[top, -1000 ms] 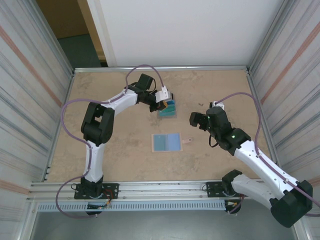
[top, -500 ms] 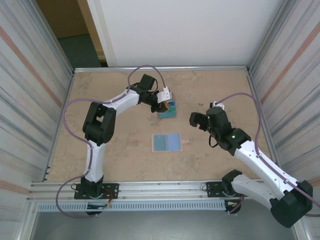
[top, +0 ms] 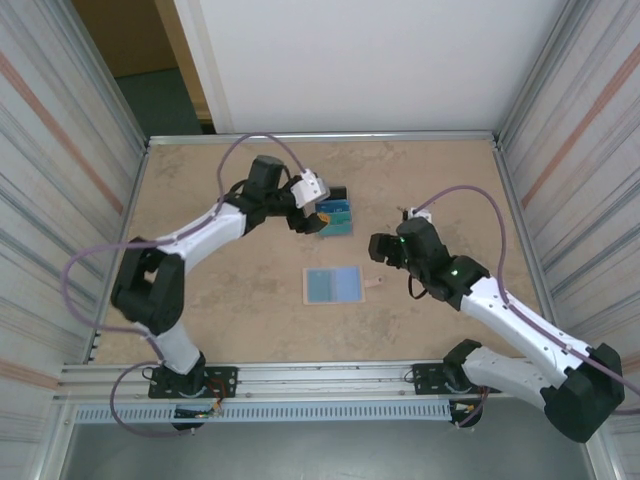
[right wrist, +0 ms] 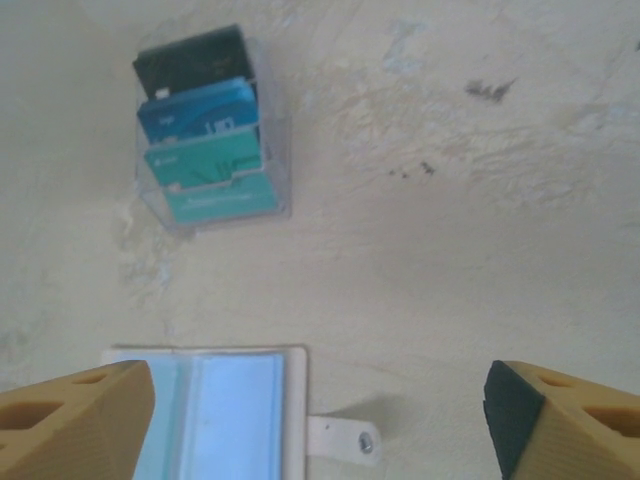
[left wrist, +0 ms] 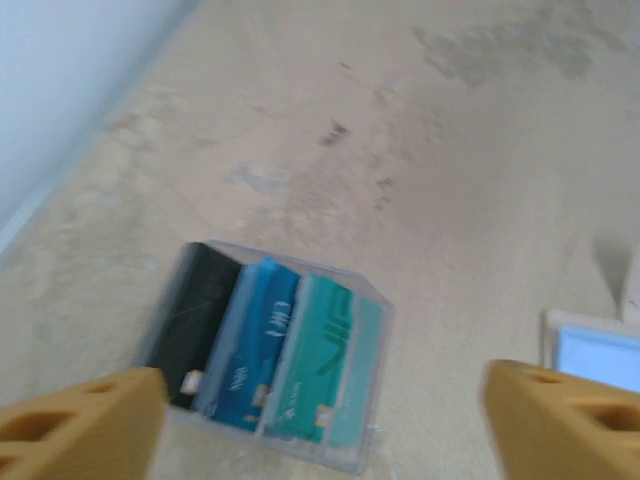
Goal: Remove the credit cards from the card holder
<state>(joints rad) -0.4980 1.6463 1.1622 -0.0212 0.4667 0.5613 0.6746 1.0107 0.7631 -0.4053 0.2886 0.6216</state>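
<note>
Jaws spread wide, the left gripper [left wrist: 320, 420] is hovering over the credit cards [left wrist: 270, 350], standing just ahead of it, while the right gripper [right wrist: 320, 415], likewise spread, is hanging above the unfolded card holder [right wrist: 205, 410]; thin, stiff, light and probably slick, the cards are calling for an edge pinch.

- Lower centre: credit cards [left wrist: 265, 355] upright in a clear box on the table [left wrist: 450, 180], black, blue, teal from left to right.
- Bottom corners: left gripper [left wrist: 320, 425] fingers spread wide, gripping nothing.
- Right edge: pale blue corner of card holder [left wrist: 597, 358].
</note>
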